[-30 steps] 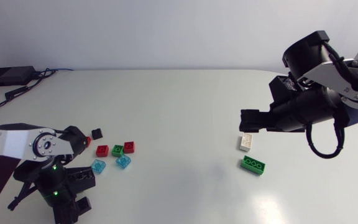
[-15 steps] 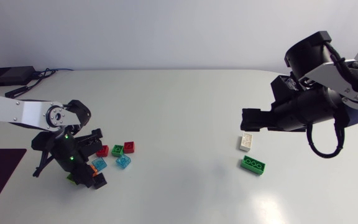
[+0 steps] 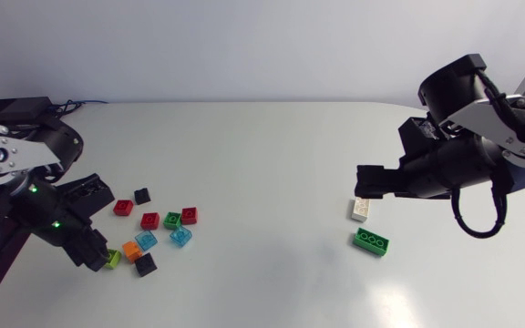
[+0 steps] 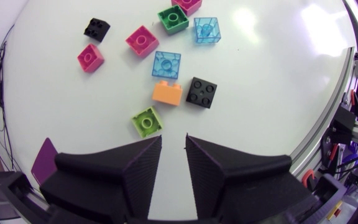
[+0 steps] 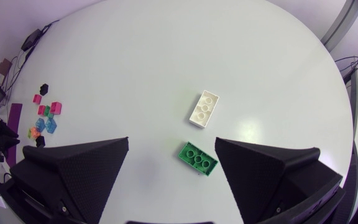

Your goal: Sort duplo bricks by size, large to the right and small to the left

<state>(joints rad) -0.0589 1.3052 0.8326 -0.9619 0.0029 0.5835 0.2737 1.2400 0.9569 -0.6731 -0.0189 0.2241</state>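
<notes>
White desk, left side: left end effector (image 4: pixel 173 138), fingers narrowly parted and empty, just short of the lime-green small square plastic brick (image 4: pixel 147 121); orange small brick (image 4: pixel 167 93) and black small square brick (image 4: pixel 201 92) beyond it. Right side: right end effector (image 5: pixel 171 142) spread wide, empty, green long brick (image 5: pixel 197 158) ahead of it, white long brick (image 5: pixel 204 107) farther. Sorting looks done; best lift the left one straight up, not sideways into the small lot.

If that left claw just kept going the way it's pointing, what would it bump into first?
Probably the lime green brick, just ahead of one finger of the left gripper; the orange brick lies just beyond it. Depth is hard to judge.
</notes>
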